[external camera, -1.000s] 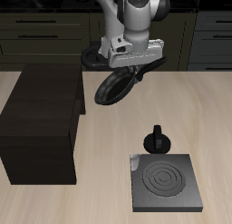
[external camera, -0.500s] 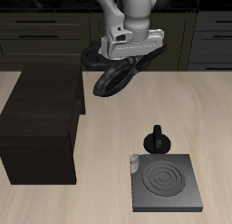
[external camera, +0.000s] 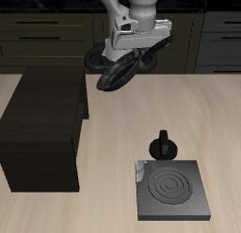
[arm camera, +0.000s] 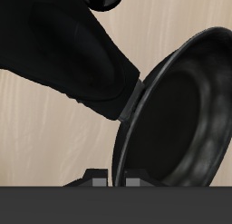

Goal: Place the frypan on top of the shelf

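Observation:
The frypan (external camera: 117,74) is a glossy black round pan, hanging tilted in the air under my gripper (external camera: 141,54), which is shut on its rim. It hangs above the table, near the back, just beside the shelf (external camera: 42,124). The shelf is a large dark brown box with a flat top, standing on the table below and to the side of the pan. In the wrist view the pan's bowl (arm camera: 181,119) fills much of the frame, with the light wooden table (arm camera: 45,128) behind it. My fingertips show at the bottom edge there.
A flat dark-grey burner plate (external camera: 172,191) with concentric rings lies near the table's front edge. A small black upright knob (external camera: 164,145) stands just behind it. Dark cabinets (external camera: 38,39) with bar handles line the back.
My gripper has lifted the frypan higher and carried it slightly toward the shelf's side. The pan stays tilted in the grip. Nothing else has moved.

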{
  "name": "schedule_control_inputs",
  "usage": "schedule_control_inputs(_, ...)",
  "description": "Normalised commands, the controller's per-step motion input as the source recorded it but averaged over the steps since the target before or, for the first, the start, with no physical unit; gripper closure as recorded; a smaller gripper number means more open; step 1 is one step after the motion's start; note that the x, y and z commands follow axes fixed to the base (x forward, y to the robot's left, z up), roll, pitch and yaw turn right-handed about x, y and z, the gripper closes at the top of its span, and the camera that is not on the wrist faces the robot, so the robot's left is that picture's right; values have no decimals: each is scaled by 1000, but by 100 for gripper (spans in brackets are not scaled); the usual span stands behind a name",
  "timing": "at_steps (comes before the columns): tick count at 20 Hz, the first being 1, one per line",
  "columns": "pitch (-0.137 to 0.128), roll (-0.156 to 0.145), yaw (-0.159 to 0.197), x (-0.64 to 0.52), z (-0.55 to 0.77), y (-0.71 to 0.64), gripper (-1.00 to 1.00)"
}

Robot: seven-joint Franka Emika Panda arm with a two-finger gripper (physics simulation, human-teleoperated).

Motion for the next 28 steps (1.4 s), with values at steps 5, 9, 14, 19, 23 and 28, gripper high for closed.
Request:
schedule_control_inputs(5,-13,-20,-4,41,236,-51,100)
schedule_control_inputs(9,-13,-13,-4,23,156,-41,100)
schedule_control_inputs(14,-33,-15,-7,-10,289,-5,100)
schedule_control_inputs(19,-21,-9,-1,-7,229,17,100)
schedule_control_inputs(23,-44,2,-4,-35,301,18,100)
schedule_control_inputs(28,-33,-5,11,-12,219,5,100)
